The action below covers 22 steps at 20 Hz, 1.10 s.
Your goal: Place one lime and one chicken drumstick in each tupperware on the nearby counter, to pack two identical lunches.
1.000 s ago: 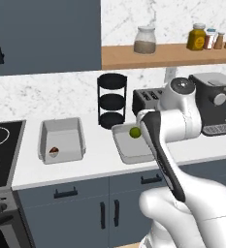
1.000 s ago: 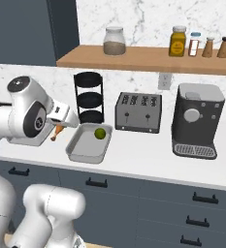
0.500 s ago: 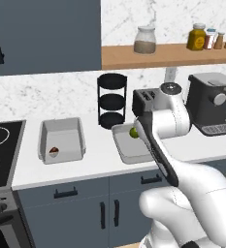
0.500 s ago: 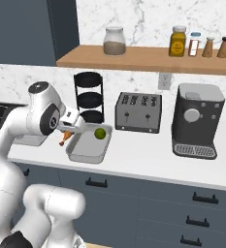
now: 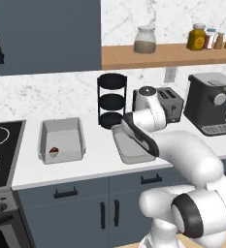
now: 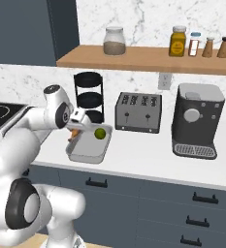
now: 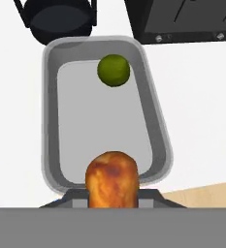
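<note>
The hand (image 6: 73, 133) is clamped on a browned chicken drumstick (image 7: 112, 179) above the near end of a shallow light-grey rectangular tupperware (image 7: 52, 121) on the white worktop (image 6: 148, 155) — a round green lime (image 7: 114, 70) lies at its far end.

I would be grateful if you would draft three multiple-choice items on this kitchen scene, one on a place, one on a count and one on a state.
1. Where does the lime lie?
A. on the stove
B. in the tupperware near the toaster
C. on the shelf

2. How many tupperware containers stand on the counter?
A. one
B. two
C. four

3. What is the tool doing?
A. standing open
B. shut on the chicken drumstick
C. shut on the lime

Answers:
1 B, the hand view shows it inside that container's far end.
2 B, the left base view shows this one and the left tupperware.
3 B, the drumstick sits between the fingertips over the container's near rim.
</note>
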{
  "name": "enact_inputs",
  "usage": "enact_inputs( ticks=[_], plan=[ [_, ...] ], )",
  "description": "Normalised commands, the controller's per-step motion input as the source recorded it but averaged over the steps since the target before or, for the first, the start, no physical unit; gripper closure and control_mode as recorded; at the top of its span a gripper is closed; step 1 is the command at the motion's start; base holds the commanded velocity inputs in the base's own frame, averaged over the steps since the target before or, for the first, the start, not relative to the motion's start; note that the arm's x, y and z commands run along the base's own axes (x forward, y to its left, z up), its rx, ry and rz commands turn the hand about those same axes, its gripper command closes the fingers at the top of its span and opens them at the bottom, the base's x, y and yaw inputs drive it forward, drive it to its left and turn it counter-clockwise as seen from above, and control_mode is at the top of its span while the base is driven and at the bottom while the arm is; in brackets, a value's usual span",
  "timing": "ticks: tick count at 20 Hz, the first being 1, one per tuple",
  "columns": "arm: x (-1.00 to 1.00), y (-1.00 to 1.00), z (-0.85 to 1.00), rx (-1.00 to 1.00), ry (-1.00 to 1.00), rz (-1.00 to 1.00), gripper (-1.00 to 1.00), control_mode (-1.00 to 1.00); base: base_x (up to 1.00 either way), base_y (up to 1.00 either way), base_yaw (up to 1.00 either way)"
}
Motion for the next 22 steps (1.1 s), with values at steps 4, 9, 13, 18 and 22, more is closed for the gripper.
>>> enact_inputs(
  ticks=[4, 9, 13, 18, 22],
  plan=[
    [0.72, -0.08, -0.97, 0.11, -0.07, 0.03, 1.00, -1.00, 0.00, 0.00, 0.00],
    [0.12, -0.06, -0.74, 0.10, -0.30, 0.22, 1.00, -1.00, 0.00, 0.00, 0.00],
    [0.00, 0.00, -0.04, -0.04, -0.29, 0.18, 1.00, -1.00, 0.00, 0.00, 0.00],
    [0.25, 0.00, 0.00, 0.00, -0.05, 0.01, 1.00, -1.00, 0.00, 0.00, 0.00],
    [0.78, -0.01, 0.00, 0.06, 0.10, 0.00, 1.00, -1.00, 0.00, 0.00, 0.00]
  ],
)
